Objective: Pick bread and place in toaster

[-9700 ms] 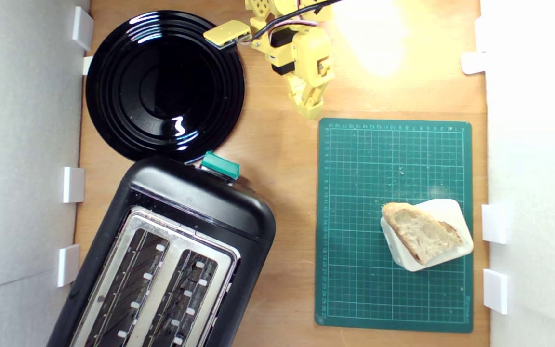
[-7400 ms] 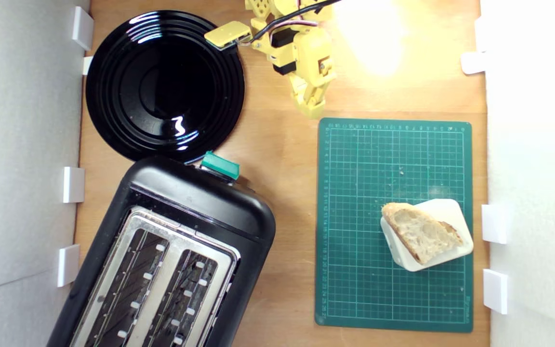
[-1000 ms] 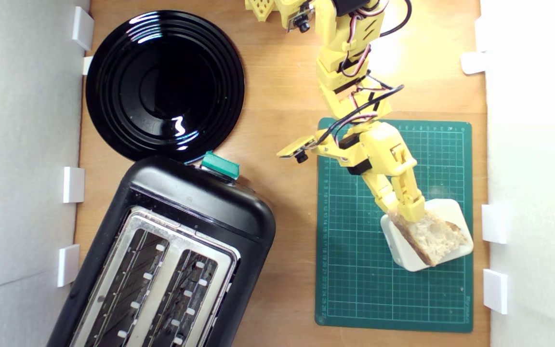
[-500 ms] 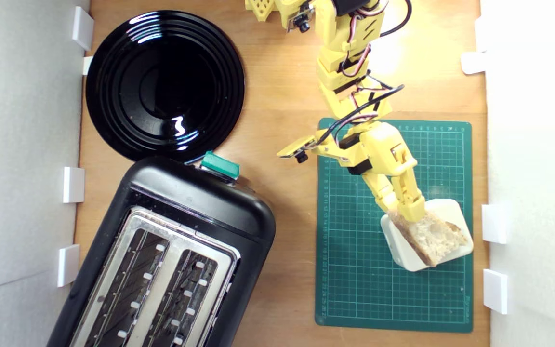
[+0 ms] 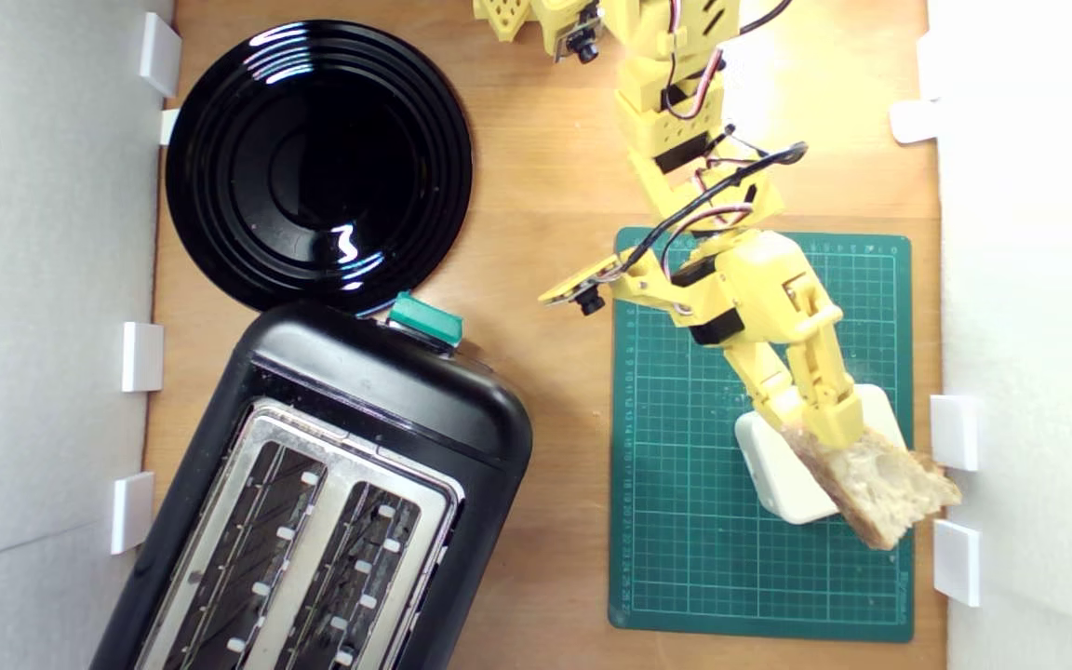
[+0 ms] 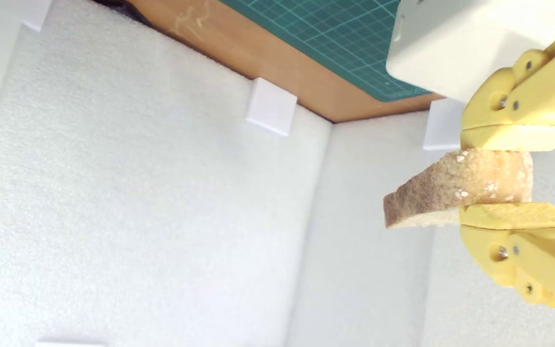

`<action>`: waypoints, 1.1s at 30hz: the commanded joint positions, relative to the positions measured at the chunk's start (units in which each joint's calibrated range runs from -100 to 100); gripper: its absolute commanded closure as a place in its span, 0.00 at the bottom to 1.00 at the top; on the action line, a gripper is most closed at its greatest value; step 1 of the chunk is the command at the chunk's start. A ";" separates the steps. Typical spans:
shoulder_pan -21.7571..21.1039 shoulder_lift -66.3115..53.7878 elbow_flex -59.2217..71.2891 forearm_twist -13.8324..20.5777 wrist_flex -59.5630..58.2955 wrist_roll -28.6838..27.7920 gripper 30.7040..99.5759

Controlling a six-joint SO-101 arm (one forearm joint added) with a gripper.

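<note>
Both fingers [image 6: 513, 137] are pressed against the bread [image 6: 455, 193], one on each flat face of the slice, so I have it pinched by its thick end. From the wrist view I can see the crust edge facing the camera, with the wedge sticking out past the yellow fingertips.

On the exterior view the gripper [image 5: 829, 433] sits at the lower right of the frame, and the bread [image 5: 890, 489] points away from it toward the lower right corner. The slice overlaps the right edge of the white block [image 5: 773, 470] and the right border of the green cutting mat [image 5: 685, 521], with its far tip reaching over the wooden bench [image 5: 555, 223] strip beside the white foam wall [image 5: 1038, 279]. In the wrist view I see foam wall behind the bread and the white block farther back, so the slice looks raised clear of the block, though I cannot tell how high.

My arm [image 5: 676, 121] comes down from the top centre of the frame and bends over the mat. The toaster [image 5: 331, 493] lies at the lower left, set at an angle, both slots empty, its teal lever [image 5: 424, 316] at the end nearest the black plate [image 5: 317, 163] in the upper left. Toaster and bread are well apart.
</note>
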 commanded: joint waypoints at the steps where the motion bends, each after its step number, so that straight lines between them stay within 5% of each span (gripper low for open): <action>1: -0.17 -16.46 -2.03 -0.39 11.54 -0.20 0.67; 11: 2.17 -39.76 -2.31 0.69 35.17 0.64 0.67; 18: 6.28 -52.40 -6.48 -0.12 51.38 7.44 0.68; 33: 16.35 -53.82 -42.52 0.60 92.51 17.59 0.68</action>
